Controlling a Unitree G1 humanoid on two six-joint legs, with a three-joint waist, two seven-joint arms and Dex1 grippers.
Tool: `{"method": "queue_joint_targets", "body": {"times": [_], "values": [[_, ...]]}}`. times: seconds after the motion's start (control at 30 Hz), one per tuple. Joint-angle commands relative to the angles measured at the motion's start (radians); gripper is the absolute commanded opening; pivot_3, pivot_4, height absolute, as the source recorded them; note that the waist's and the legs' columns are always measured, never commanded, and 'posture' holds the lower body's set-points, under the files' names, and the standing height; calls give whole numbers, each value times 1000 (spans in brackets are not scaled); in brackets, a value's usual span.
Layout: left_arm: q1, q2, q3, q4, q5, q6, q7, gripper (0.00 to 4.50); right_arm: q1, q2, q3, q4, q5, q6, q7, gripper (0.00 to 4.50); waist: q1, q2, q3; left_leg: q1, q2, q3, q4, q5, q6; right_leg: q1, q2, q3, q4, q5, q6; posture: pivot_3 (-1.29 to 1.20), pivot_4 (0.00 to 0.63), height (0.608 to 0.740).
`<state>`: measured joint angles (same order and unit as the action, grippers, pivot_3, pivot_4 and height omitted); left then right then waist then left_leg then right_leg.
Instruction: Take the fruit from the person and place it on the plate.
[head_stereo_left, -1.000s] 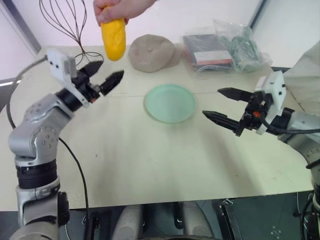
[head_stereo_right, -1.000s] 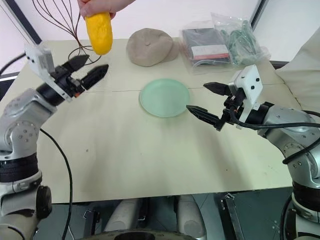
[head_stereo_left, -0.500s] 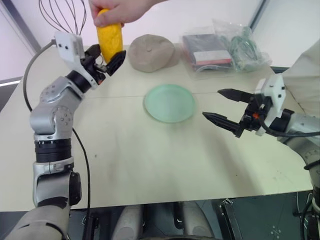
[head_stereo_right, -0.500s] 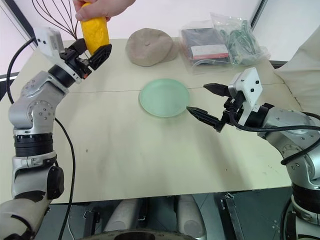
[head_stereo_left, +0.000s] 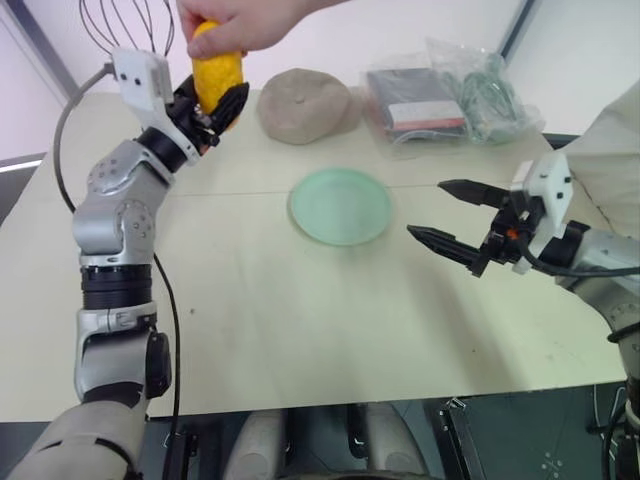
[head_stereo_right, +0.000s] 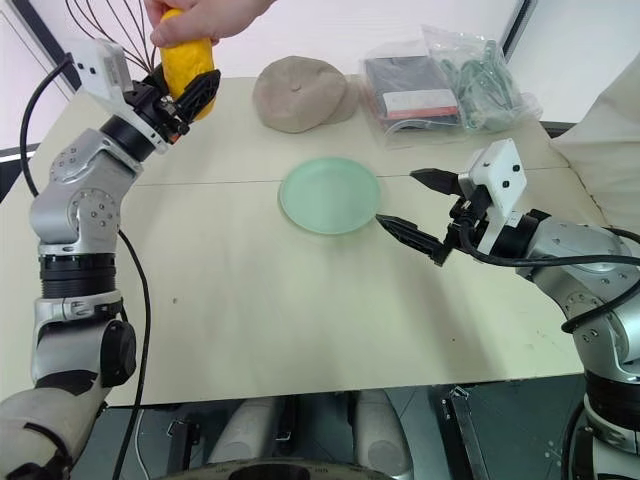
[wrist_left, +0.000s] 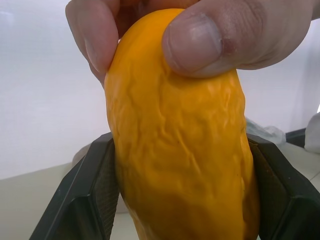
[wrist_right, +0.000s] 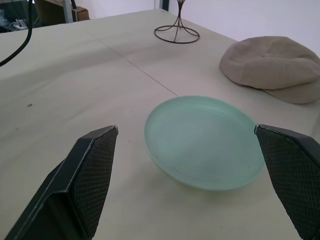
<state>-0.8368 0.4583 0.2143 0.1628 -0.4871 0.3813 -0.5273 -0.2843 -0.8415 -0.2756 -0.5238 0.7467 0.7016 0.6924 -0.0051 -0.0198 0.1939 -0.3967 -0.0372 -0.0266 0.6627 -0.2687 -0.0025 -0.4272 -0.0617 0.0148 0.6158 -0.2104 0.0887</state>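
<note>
Fruit sits clamped in the left tool, the person's hand gripping its top; plate bare, right tool agape.

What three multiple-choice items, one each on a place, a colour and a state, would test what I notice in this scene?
1. Where does the round pale mint-green plate lie?
A. On the beige table, between the two arms
B. In the person's hand
C. Under the beige cap

2. What colour is the oblong fruit?
A. Green
B. Yellow-orange
C. Red

3. How does the left gripper stand?
A. Open, away from the fruit
B. Resting on the plate
C. Jaws shut on the fruit, with the person's hand holding its top

Answers: 1 A, it sits bare mid-table; 2 B, seen close in the left wrist view; 3 C, both jaws press its sides.
</note>
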Motion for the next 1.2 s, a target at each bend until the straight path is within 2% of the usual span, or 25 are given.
{"method": "queue_joint_targets", "body": {"times": [0.03, 0.27, 0.33, 0.5, 0.63, 0.73, 1.03, 1.2], "values": [[-34, 6, 19, -14, 1, -24, 0, 2778, -11, 4, -20, -21, -5, -26, -4, 4500, 0, 0, 0, 0, 0, 0, 0, 0, 0, 0, 0, 0, 0, 0, 0, 0, 150, 740], [-23, 13, -18, -25, -7, 34, -44, 2778, -21, 8, -8, -18, -11, -27, -9, 4500, 0, 0, 0, 0, 0, 0, 0, 0, 0, 0, 0, 0, 0, 0, 0, 0, 150, 740], [-21, 13, -58, 3, 31, 30, -67, 2778, -22, 10, -8, -19, -12, -26, -11, 4500, 1, 0, 0, 0, 0, 0, 0, 0, 0, 0, 0, 0, 0, 0, 0, 0, 150, 740], [-123, -9, -157, 236, 143, -44, -132, 2778, -15, 18, 1, -33, -14, -24, -17, 4500, 12, 0, 0, 0, -1, 0, 1, 0, 0, 0, 2, -1, 0, 0, 0, 0, 150, 740], [-331, -46, -216, 551, 218, -122, -236, 2778, -17, 20, 9, -37, -18, -25, -21, 4500, 20, -1, 0, -2, -1, 0, 2, 0, 0, 0, 3, -1, 0, 1, 1, 0, 150, 740], [-414, -84, -254, 684, 258, -153, -333, 2778, -14, 23, 13, -50, -16, -21, -32, 4500, 18, -1, 0, -5, -1, 0, 3, -1, 2, -1, 3, -2, -1, 2, 3, 0, 150, 740], [-452, -163, -368, 846, 388, -138, -521, 2778, 26, 38, 4, -105, -8, -5, -82, 4500, 14, -1, 0, -10, -2, 0, 4, -3, 5, -7, 2, -1, 0, 2, 4, 0, 150, 740], [-444, -193, -404, 909, 455, -153, -517, 2778, 35, 41, 2, -116, -6, -1, -97, 4500, 18, -1, 0, -10, -2, 0, 4, -3, 5, -7, 2, -1, 1, 2, 4, 0, 150, 740]]}}
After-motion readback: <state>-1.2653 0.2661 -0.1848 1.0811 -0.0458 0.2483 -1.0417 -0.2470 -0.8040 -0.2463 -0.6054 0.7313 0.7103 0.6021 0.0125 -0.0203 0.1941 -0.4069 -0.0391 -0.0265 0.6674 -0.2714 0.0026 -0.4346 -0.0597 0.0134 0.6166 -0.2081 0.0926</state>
